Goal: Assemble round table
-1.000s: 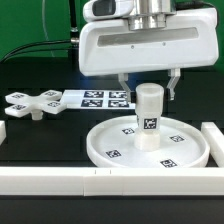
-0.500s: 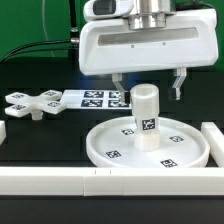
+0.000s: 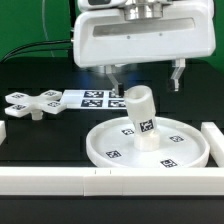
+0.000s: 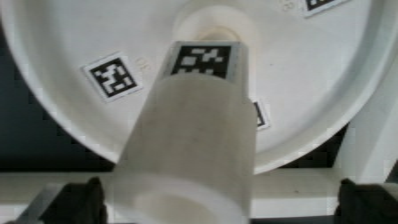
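Note:
The round disc (image 3: 100, 150) lies flat on the table with its rim up. The short post (image 3: 140, 118) stands at its central hub and leans, its top tipped toward the exterior view's left. My gripper (image 3: 145, 86) hangs just above the post's top, jaws wide open and empty, with one finger (image 3: 113, 85) on each side of the post and clear of it. In the wrist view the post (image 4: 187, 140) rises between the dark fingertips (image 4: 71, 205) over the disc (image 4: 71, 50); the gripper (image 4: 221, 205) holds nothing. The cross-shaped foot (image 3: 30, 103) lies apart at the exterior view's left.
The marker board (image 3: 95, 98) lies behind the disc. A white border rail (image 3: 50, 180) runs along the front, and another rail (image 3: 212, 140) stands at the exterior view's right.
The gripper has risen and shifted a little to the exterior view's left, staying open. The post, upright before, now leans with its top toward the exterior view's left.

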